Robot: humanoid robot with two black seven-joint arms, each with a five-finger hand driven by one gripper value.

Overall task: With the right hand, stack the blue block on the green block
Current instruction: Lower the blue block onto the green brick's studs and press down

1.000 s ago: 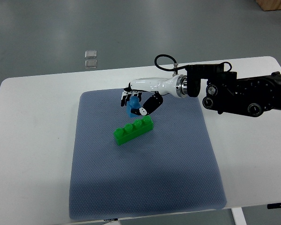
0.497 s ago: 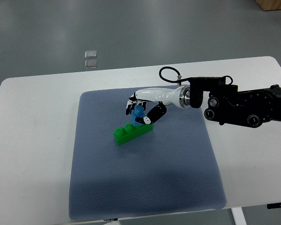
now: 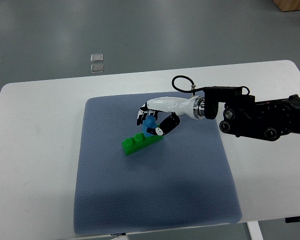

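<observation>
A long green block [image 3: 136, 142] with studs lies slantwise on the blue-grey mat [image 3: 155, 200]. My right hand [image 3: 151, 121], white with black fingertips, reaches in from the right and is shut on a small blue block [image 3: 150, 123]. The blue block sits just over the green block's right end, which the hand partly hides; whether the two blocks touch cannot be made out. The left arm does not show.
The mat covers the middle of a white table [image 3: 35, 165]. The right arm's black forearm [image 3: 260, 117] stretches across the table's right side. Two small pale squares [image 3: 96, 62] lie on the floor beyond the far edge.
The right hand has lowered the blue block, with only a little sideways movement, to just over the green block's right end.
</observation>
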